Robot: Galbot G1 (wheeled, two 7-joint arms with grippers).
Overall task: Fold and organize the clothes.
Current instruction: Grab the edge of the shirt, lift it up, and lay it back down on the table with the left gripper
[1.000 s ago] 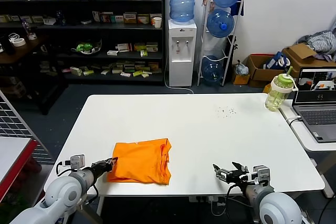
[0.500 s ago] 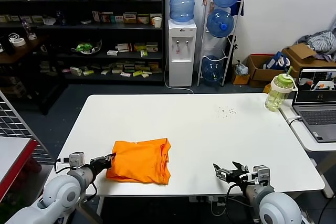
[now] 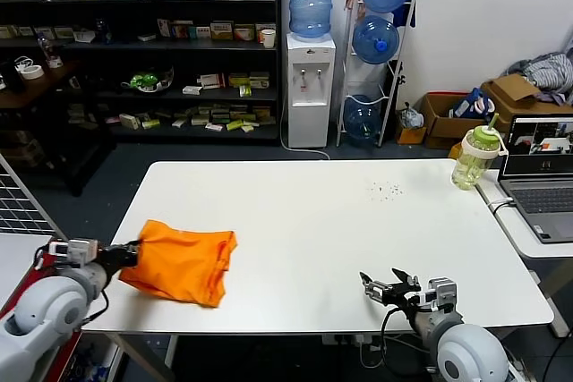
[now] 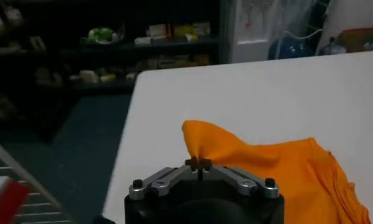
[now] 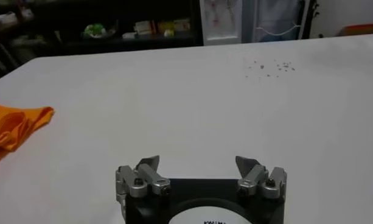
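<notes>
Left hand pinching the shirt at the tabletop's left edge; right hand idle.

The left hand (image 3: pixel 125 255) is pressed together on a peak of the bright orange thin-fabric T-shirt (image 3: pixel 182 262) — the left wrist view shows the fingertips (image 4: pixel 199 163) meeting on a gathered point of cloth, the rest of the shirt draping away behind it. The shirt lies bunched and wrinkled at the front-left corner of the white rectangular tabletop (image 3: pixel 358 221), its gripped end lifted just at the edge; no lettering is visible. The right hand (image 3: pixel 387 288) sits low at the front edge of the tabletop on the right side, well apart from the shirt — fingers spread, holding nothing, as the right wrist view confirms.
</notes>
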